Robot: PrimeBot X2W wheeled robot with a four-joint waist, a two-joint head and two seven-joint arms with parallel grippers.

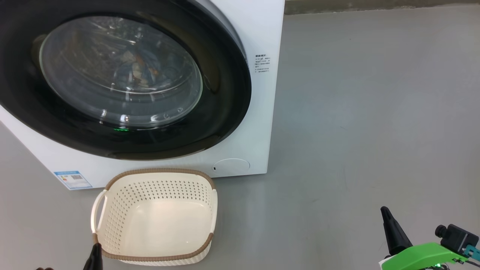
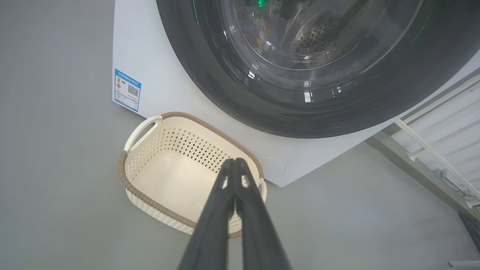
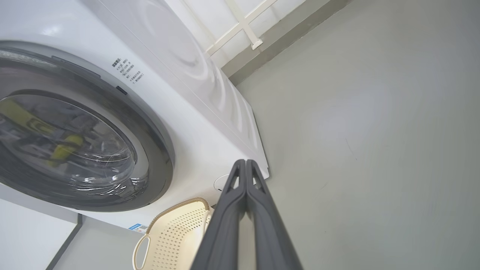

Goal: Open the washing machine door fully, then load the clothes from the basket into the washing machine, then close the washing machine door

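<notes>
Door [image 1: 225, 93], head view: black rim flat against the washer [image 1: 262, 37] across the upper left. Behind its glass is a blue-and-orange patch of clothes [image 1: 137, 69], how many I cannot tell. One basket [image 1: 157, 171] sits just below at lower left, two handles, bare bottom showing. One blue label [image 1: 73, 180], one round cover [image 1: 231, 166]. The left gripper [image 1: 96, 246] pokes up at the basket's near corner. The right gripper [image 1: 384, 210] is at lower right over grey floor [image 1: 356, 112], well apart.

Left wrist view: gripper [image 2: 234, 161] fingers pressed together, holding nothing, crossing the basket [image 2: 122, 168]. The door [image 2: 337, 112] is at the top, a white railing [image 2: 431, 146] at right.

Right wrist view: gripper [image 3: 245, 162] fingers likewise together, gripping nothing. The door [image 3: 161, 157] is at left, the basket [image 3: 172, 232] at the bottom edge.
</notes>
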